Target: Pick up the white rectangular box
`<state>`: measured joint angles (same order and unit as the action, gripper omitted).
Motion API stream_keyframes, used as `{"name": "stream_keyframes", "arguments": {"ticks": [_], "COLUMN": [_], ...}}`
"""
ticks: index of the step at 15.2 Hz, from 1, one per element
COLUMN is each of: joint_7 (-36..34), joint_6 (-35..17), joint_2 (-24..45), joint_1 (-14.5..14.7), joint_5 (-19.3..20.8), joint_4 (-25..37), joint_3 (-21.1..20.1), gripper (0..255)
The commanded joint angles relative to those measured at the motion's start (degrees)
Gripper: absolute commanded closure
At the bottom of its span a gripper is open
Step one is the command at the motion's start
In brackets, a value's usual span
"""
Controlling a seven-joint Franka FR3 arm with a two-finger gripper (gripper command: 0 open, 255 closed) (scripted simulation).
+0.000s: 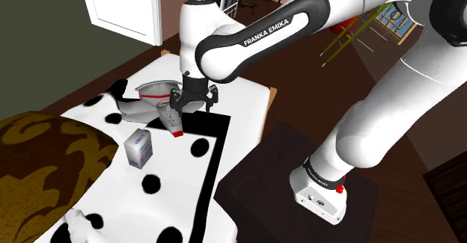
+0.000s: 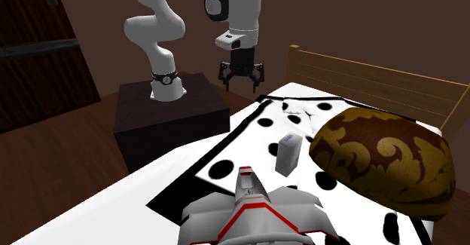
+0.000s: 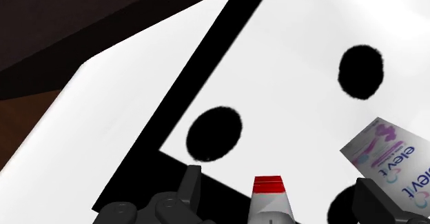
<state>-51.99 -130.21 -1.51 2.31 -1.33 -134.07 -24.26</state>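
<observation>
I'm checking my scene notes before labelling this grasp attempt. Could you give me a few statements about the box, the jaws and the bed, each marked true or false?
1. The white box stands upright on the spotted bedcover. True.
2. The jaws are shut on the box. False: they are open and hold nothing, up in the air away from the box.
3. The box lies on top of the brown patterned pillow. False: it stands beside the pillow, on the cover.
4. A grey toy ship with red trim is on the bed too. True.
</observation>
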Motion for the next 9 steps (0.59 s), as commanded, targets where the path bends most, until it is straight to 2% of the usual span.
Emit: {"name": "stream_keyframes", "arguments": {"ticks": [1,5,9], "joint_7": [-4.36,-12.34,-18.95], "joint_6": [-2.05,-4.96,-6.38], "joint_2": [4.91,14.54,23.78], "joint_1": [0.35,2.37,5.69], "joint_5": [2.77,8.69,13.53], "joint_4": [2.93,9.48,17.36], "joint_3": [-0.60,0.07,2.29], "gripper": [0,0,0]}}
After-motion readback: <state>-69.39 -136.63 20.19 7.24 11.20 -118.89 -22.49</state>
